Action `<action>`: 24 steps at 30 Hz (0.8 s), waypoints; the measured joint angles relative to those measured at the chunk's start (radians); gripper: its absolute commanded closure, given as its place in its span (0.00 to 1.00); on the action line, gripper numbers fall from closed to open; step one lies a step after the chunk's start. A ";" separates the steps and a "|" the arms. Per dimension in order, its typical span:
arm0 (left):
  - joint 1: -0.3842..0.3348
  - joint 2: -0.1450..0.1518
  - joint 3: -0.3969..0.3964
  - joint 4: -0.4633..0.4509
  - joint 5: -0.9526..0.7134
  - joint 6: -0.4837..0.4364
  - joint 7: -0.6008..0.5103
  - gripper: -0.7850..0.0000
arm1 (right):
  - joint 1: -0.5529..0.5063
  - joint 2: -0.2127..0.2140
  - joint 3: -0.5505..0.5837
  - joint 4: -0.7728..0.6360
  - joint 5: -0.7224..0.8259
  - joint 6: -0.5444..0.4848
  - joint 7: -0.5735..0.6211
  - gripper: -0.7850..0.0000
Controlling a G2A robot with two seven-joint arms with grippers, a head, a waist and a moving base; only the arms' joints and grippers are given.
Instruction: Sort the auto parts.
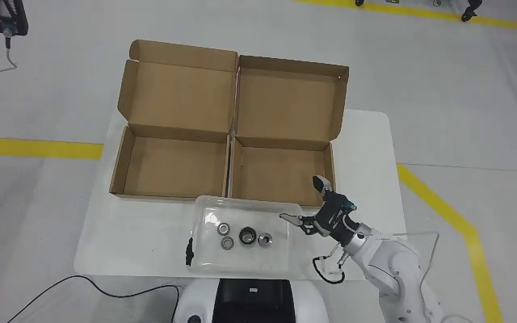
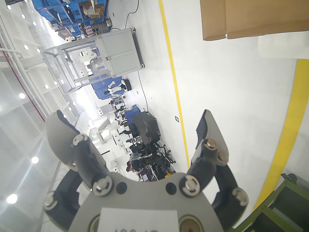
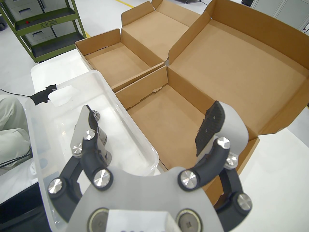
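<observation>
White table (image 1: 367, 153), clear tray (image 1: 284, 257) of parts (image 1: 247, 237) just before two open cardboard boxes (image 1: 174, 165)

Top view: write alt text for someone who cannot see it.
The robot's right gripper, open, hovers by the right end of a clear plastic tray holding a few small round metal parts, on a white table. Behind the tray, the left cardboard box and right cardboard box stand open side by side.
</observation>
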 measured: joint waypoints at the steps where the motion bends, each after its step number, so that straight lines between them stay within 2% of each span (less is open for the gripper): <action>1: 0.000 0.000 0.000 0.000 0.000 0.000 0.000 0.00 | 0.000 0.000 0.000 0.000 0.000 0.000 0.000 0.00; 6: 0.000 0.000 0.000 0.000 0.000 0.000 0.000 0.00 | 0.006 0.001 -0.011 -0.001 -0.007 -0.012 0.003 0.00; 10: 0.000 0.000 0.000 0.000 0.000 0.000 0.000 0.00 | 0.061 0.006 -0.065 0.016 -0.037 -0.105 0.028 0.00; 18: 0.000 0.000 0.000 0.000 0.000 0.000 0.000 0.00 | 0.188 0.007 -0.199 0.051 -0.084 -0.220 0.117 0.00; 24: 0.000 0.000 0.000 0.000 0.000 0.000 0.000 0.00 | 0.270 0.005 -0.282 0.088 -0.091 -0.261 0.200 0.15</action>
